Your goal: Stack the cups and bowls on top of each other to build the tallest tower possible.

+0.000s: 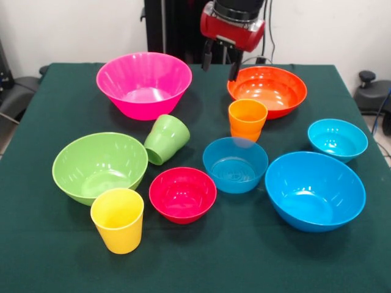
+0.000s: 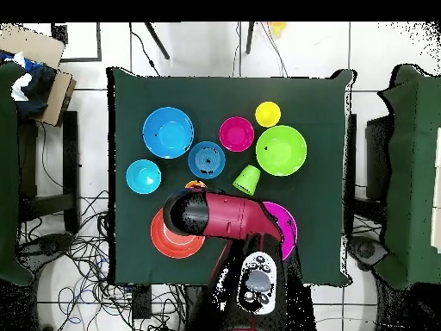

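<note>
Above the middle of the bench: claw point(image 1: 220, 63) hanging spread and empty, dark fingertips point(image 1: 207, 61) high in the air, left of the orange bowl point(image 1: 267, 90). Orange cup point(image 1: 247, 120) upright just in front of that bowl, nearly touching it. Left of the orange bowl, a wide-flared pink bowl point(image 1: 144, 84) with open green cloth between the two. Further forward and left: green cup point(image 1: 166, 139) tipped on its side, mouth turned away from the light green bowl point(image 1: 100, 166). Red bowl point(image 1: 182, 194) and mid blue bowl point(image 1: 235, 164) forward of the orange cup, almost rim to rim. Big blue bowl point(image 1: 314, 190) and small cyan bowl point(image 1: 337, 140) forward and right. Yellow cup point(image 1: 117, 220) upright, farthest forward, tucked against the light green bowl. All glossy smooth plastic, tapered cups, round bowls. Nothing stacked. Broad bare cloth along the bench's front edge.
</note>
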Motion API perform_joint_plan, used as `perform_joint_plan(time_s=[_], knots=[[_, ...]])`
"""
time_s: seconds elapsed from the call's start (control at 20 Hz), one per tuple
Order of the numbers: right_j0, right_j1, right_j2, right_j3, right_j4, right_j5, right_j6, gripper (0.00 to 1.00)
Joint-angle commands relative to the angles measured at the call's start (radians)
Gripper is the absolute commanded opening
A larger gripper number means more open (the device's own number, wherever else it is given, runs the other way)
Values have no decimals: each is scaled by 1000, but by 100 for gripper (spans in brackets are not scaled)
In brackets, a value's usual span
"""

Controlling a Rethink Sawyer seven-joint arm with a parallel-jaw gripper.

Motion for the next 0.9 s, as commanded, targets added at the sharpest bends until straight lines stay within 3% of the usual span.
perform_joint_plan(time_s=[0.05,0.25,0.55,0.9], knots=[[42,111,29,-34,-3,-75,159,100],[76,153,7,-67,33,-100,197,100],[81,249,-1,-119,60,-212,201,100],[79,259,-11,-152,85,-191,168,100]])
